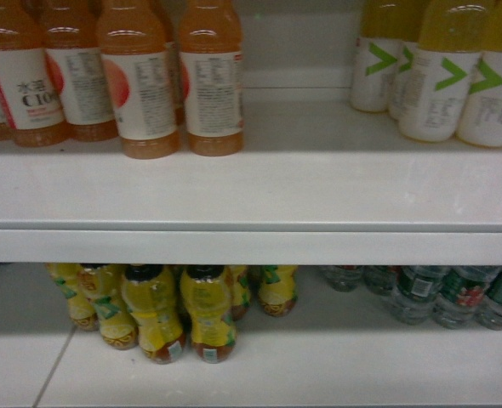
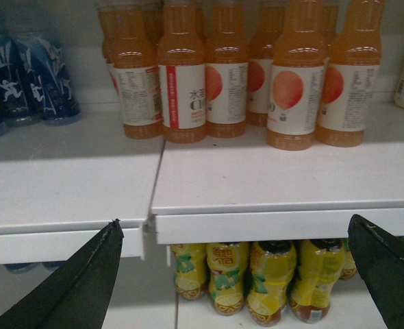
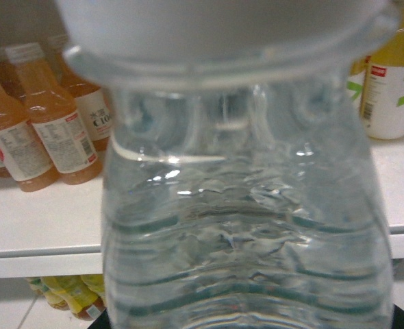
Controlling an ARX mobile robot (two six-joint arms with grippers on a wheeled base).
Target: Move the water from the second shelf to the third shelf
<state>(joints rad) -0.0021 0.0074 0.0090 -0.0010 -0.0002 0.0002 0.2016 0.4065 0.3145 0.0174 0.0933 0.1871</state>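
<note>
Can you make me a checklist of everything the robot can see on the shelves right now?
Surface: white shelf, bare in the middle; a lower shelf beneath it.
Job's things: water bottle fills the right wrist view, clear and ribbed; more green-labelled water bottles stand on the lower shelf, right.
Clutter: orange drink bottles upper left; yellow-white bottles with green arrows upper right; yellow bottles lower left; blue bottles in the left wrist view.
Grippers: left gripper open, empty; right gripper hidden behind the bottle, cannot tell.
Cables: nothing seen.
Surroundings: white back wall.
</note>
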